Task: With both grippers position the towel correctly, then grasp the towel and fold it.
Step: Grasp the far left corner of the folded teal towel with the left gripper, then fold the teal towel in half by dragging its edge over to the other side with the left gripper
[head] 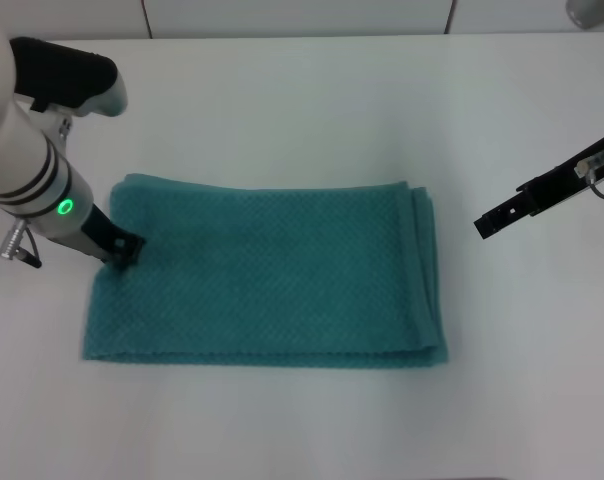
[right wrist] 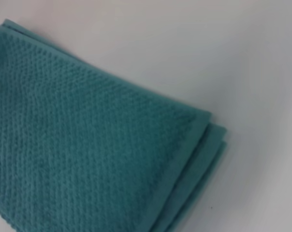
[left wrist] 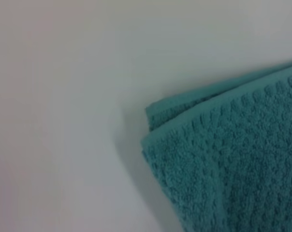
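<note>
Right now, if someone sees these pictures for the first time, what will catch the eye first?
The teal towel lies flat in the middle of the white table, with layered edges on the robot's right side. The left gripper is down at the towel's left edge. The right gripper hangs apart from the towel, to its right.

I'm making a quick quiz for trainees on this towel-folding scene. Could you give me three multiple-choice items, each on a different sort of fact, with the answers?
1. Where is the left gripper?
A. on the towel's left edge
B. above the towel's middle
C. off the table

2. What colour is the towel?
A. white
B. teal-green
C. red

3. How does the right gripper stand to the towel?
A. pinching its corner
B. pressing its middle
C. apart from it, over the bare table

Answers: 1 A, its black tip meets the cloth near the left edge. 2 B, all views show teal-green waffle weave. 3 C, white table shows between its tip and the towel's layered right edge.
</note>
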Controlling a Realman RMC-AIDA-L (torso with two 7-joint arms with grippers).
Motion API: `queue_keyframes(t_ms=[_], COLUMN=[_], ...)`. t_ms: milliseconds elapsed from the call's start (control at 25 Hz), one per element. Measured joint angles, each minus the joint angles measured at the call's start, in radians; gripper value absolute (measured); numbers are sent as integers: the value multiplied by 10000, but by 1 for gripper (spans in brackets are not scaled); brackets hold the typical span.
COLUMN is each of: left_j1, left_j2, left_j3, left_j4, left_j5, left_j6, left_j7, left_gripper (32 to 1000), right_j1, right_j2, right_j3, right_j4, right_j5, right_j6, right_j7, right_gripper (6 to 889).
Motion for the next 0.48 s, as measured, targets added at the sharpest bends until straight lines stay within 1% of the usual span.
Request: queue_keyframes(t_ms=[120,200,280,320,360,480], left_j1=[148,206,223,223,240,279], left_j2=[6,16,22,22,31,86], left_j3=[-126,-194,-315,-315,-502,-643], left_j4=[358,476,484,484,486,488], left_j5=[267,356,531,531,787,881], left_j6=[182,253,309,309,401,469], left_j7=[2,3,5,5,6,9], left_gripper=[87,87,87,87,87,87], right_j1=[-2,-2,1,5,15,16], right_j2=[0,0,-1,-1,-1,0], right_j3=[0,0,0,1,0,0], right_j4=[0,-1,-1,-1,-1,-1], right_j5=[0,0,0,0,0,0], right_j6=[-1,-1,-1,-1,-1,-2], right_j7=[2,3,6,9,13,34], right_gripper=[859,859,859,859,859,859])
